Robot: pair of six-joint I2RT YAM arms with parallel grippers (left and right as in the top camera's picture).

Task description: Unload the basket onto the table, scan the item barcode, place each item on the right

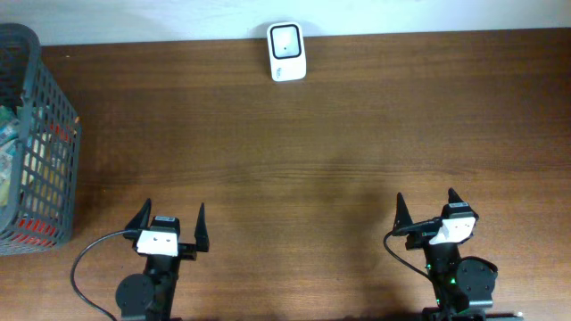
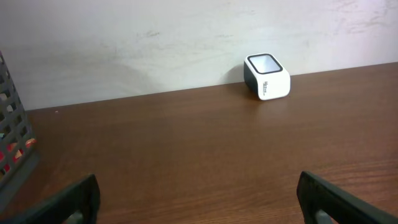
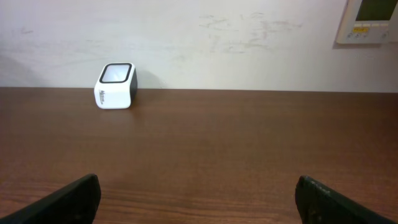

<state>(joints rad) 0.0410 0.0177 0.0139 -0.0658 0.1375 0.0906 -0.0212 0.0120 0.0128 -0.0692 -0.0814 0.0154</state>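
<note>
A small white barcode scanner (image 1: 287, 52) with a pale, dark-framed window stands at the table's far edge against the wall; it also shows in the left wrist view (image 2: 267, 76) and the right wrist view (image 3: 115, 85). Colourful packaged items (image 1: 7, 134) lie inside the grey mesh basket (image 1: 49, 160) at the far left, mostly hidden by its walls; no barcode shows. My left gripper (image 1: 174, 207) is open and empty near the front edge, its fingers wide apart over bare wood (image 2: 198, 180). My right gripper (image 1: 426, 196) is also open and empty (image 3: 198, 180).
The basket's wall (image 2: 12, 143) rises at the left edge of the left wrist view. A white wall panel (image 3: 370, 18) hangs at the upper right behind the table. Brown wooden tabletop (image 1: 294, 169) lies between the grippers and the scanner.
</note>
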